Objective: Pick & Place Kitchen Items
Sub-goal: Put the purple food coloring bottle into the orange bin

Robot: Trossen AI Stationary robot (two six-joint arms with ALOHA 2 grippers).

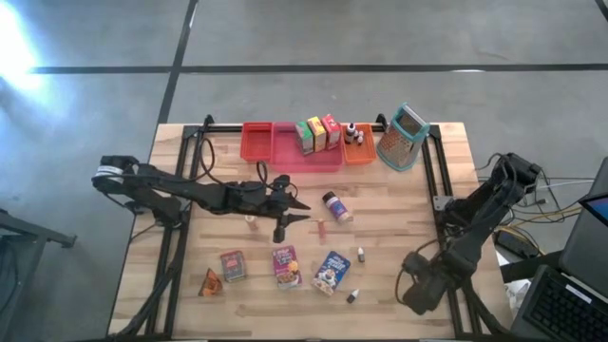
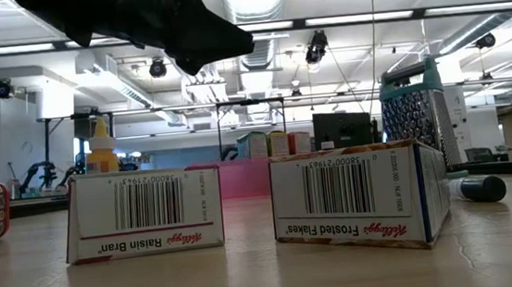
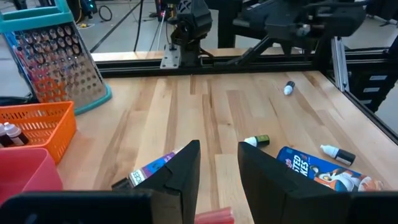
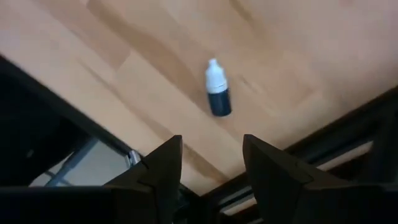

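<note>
We list the trays (image 1: 306, 157) at the table's far edge, three boxes (image 1: 317, 133) already standing in the pink one, a grater (image 1: 403, 137) beside. Boxes (image 1: 285, 266) and small bottles (image 1: 351, 296) lie near the front edge, awaiting sorting. Left gripper (image 1: 282, 226) hangs mid-table over them, fingers (image 3: 183, 174) slightly parted, holding nothing we can see. Right gripper (image 4: 208, 168) moves over the table's front right part, fingers partly open, empty, a dropper bottle (image 4: 217, 90) beyond.

three boxes (image 1: 317, 134) stand in the middle bin (image 1: 306, 157) at the worktop's (image 1: 399, 218) back edge; grater (image 1: 403, 137) right of the bins; three more boxes (image 1: 286, 266) lie near front.
</note>
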